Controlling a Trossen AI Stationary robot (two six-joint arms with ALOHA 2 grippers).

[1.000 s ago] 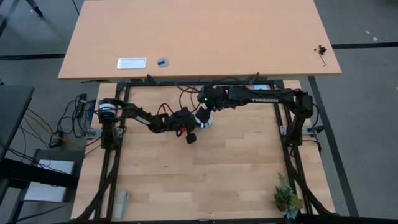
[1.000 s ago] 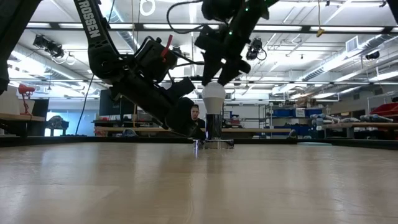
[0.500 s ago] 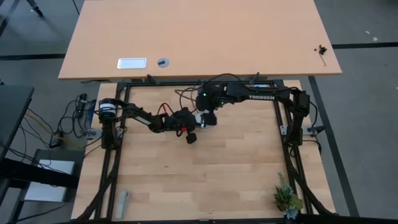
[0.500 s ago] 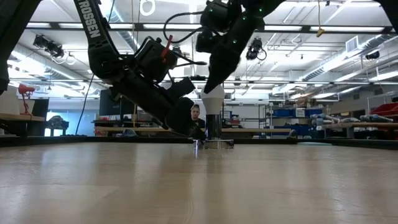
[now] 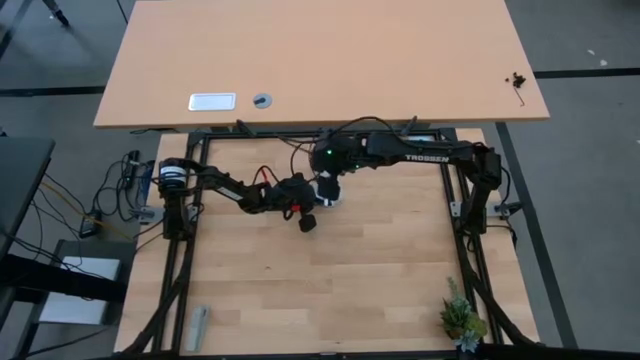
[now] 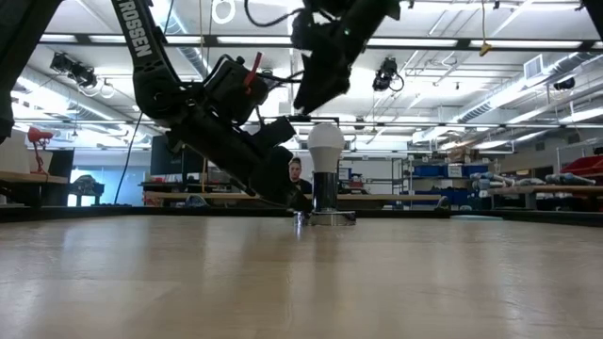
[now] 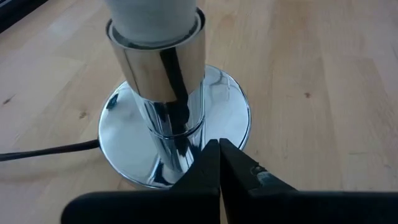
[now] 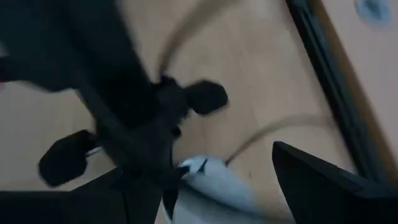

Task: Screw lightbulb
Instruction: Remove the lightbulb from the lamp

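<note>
White frosted glass: we are seeing the lightbulb standing upright in the socket base, with nothing gripping it.
Bulb's place: we are finding it toward the far middle of the table, seated in the socket's chrome sleeve, where only its lower white neck is showing in the left wrist view.
Socket base: we are looking at a round mirror-bright foot lying flat on the wood, with a thin black cord running off from it.
Right gripper: we are seeing the right gripper hanging above the bulb and a little to one side, clear of the glass, its fingers spread and holding nothing.
Left gripper: we are seeing the left gripper reaching down low just beside the socket's foot, its two dark fingers pressed together on nothing; whether the tips are touching the chrome we cannot tell.
Surroundings: we are noticing a small green plant at the near right corner, well apart from the work.
</note>
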